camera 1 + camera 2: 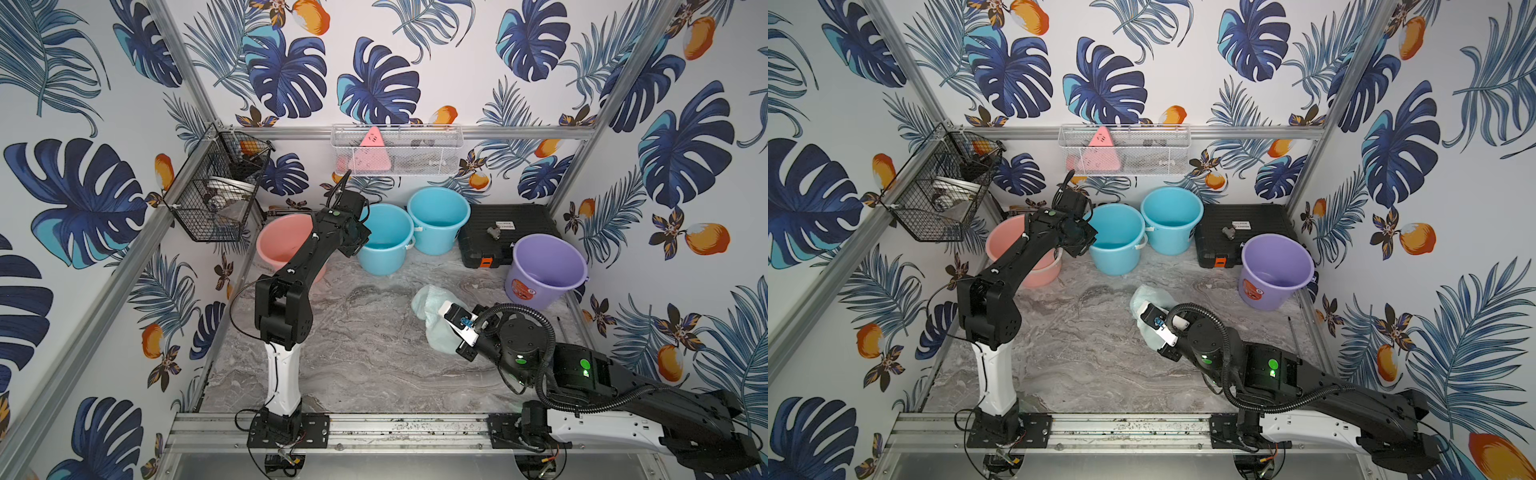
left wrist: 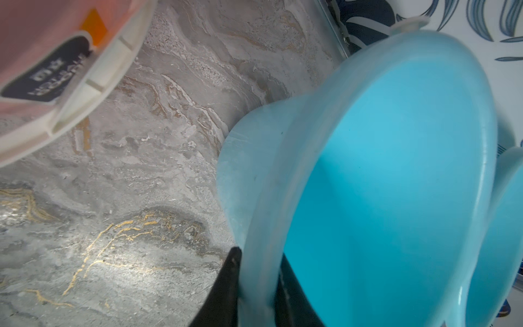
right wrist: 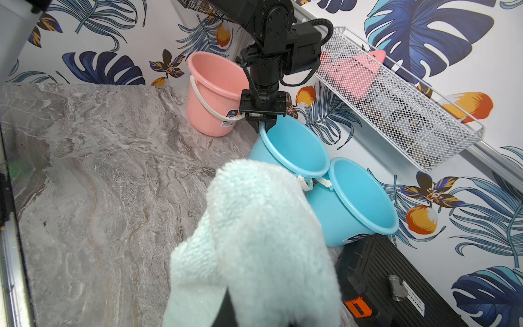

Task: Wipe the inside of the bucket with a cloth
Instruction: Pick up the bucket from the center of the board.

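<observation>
A blue bucket (image 1: pixel 384 239) (image 3: pixel 294 150) stands upright near the back wall. My left gripper (image 2: pixel 259 264) (image 3: pixel 264 126) is shut on its rim on the side toward the pink bucket, one finger outside the wall and one inside. In both top views the wrist hides the fingers. The pale mint cloth (image 1: pixel 428 303) (image 1: pixel 1148 301) (image 3: pixel 254 226) is bunched in my right gripper (image 1: pixel 442 326), which is shut on it over the middle right of the table. The cloth covers most of that gripper's fingers in the right wrist view and droops toward the table.
A second blue bucket (image 1: pixel 438 218) touches the held one. A pink bucket (image 1: pixel 282 245) stands at the left, a purple bucket (image 1: pixel 546 268) at the right, in front of a black case (image 1: pixel 507 228). Wire baskets (image 1: pixel 397 149) (image 1: pixel 216 195) hang on the walls.
</observation>
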Robot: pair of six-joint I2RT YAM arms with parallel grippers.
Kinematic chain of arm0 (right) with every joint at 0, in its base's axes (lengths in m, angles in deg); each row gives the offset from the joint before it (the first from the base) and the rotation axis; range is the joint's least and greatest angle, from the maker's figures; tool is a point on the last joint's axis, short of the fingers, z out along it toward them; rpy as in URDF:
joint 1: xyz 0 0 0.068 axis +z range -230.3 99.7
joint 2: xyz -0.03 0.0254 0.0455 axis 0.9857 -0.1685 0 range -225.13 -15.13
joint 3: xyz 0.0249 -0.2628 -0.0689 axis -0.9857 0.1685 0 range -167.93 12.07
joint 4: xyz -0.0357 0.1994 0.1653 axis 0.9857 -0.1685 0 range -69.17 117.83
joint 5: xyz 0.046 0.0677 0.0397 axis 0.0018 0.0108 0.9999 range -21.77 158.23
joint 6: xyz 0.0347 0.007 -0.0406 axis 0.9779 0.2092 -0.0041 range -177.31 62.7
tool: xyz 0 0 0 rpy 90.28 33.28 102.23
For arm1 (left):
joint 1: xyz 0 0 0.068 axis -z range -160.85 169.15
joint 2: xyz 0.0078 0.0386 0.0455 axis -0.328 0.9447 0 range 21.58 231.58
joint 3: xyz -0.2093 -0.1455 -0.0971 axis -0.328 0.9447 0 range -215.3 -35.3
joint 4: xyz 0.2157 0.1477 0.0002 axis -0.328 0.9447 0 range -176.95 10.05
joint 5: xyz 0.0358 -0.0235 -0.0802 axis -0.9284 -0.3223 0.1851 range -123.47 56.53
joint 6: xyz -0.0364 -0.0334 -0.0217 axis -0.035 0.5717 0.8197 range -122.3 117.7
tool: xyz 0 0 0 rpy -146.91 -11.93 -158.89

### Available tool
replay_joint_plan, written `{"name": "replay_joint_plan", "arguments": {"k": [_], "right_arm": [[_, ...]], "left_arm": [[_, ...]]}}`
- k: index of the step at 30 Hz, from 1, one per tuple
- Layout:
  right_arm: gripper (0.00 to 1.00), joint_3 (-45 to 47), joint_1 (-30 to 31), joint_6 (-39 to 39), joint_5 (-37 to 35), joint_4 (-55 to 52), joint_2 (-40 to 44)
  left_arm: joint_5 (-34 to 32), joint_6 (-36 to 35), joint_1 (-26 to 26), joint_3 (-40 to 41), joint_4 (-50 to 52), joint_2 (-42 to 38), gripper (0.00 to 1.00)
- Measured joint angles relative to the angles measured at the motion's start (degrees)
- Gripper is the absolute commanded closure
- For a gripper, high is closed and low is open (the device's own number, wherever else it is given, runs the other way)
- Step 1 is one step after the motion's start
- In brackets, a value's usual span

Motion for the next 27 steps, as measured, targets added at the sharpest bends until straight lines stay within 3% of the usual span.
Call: {"name": "replay_joint_plan", "arguments": {"k": [8, 27], "right_arm": [[1.0, -3.15, 0.0, 0.11, -1.84, -3.04, 0.09], [1.0, -10.62, 0.04, 0.0, -6.27, -9.88, 2.21]], "left_arm": [[-0.68, -3.61, 0.02, 6.27, -0.11, -7.54, 1.0], [13.94, -19.98, 4.17, 42.66, -6.8, -41.31, 1.0]]}}
